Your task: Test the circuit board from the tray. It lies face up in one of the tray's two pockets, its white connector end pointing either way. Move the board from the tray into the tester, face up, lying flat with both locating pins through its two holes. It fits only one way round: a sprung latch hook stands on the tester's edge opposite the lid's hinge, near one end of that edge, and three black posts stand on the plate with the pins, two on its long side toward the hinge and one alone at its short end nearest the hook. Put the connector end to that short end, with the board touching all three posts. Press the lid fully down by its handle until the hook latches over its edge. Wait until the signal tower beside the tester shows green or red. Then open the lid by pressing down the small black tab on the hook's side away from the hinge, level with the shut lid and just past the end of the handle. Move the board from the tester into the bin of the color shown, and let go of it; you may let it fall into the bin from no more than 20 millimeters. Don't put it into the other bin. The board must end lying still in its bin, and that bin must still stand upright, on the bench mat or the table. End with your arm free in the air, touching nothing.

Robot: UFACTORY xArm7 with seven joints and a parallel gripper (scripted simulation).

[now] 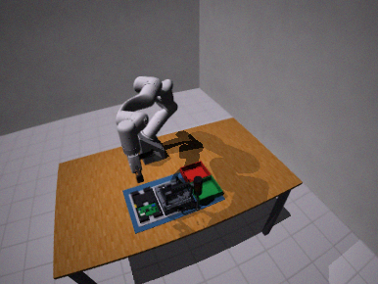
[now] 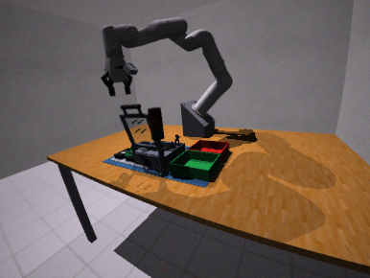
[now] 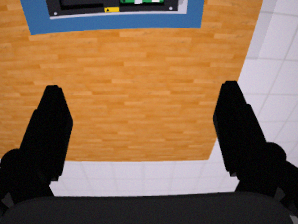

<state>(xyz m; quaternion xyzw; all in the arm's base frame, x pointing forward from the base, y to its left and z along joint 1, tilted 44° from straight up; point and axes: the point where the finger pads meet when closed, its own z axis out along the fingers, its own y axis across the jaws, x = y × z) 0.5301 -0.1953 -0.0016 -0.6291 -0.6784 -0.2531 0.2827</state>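
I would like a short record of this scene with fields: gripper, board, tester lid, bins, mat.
gripper: gripper open, holding nothing, high above the table
board: green circuit board lying in the tray, untouched
tester lid: lid raised over the tester
bins: red bin and green bin side by side, both upright
mat: blue mat under tray, tester and bins

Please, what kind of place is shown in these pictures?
Probably a bare test cell or lab bench for electronics. A robot arm stands on a wooden table, where a blue mat holds a tray with a circuit board, a tester and red and green bins.
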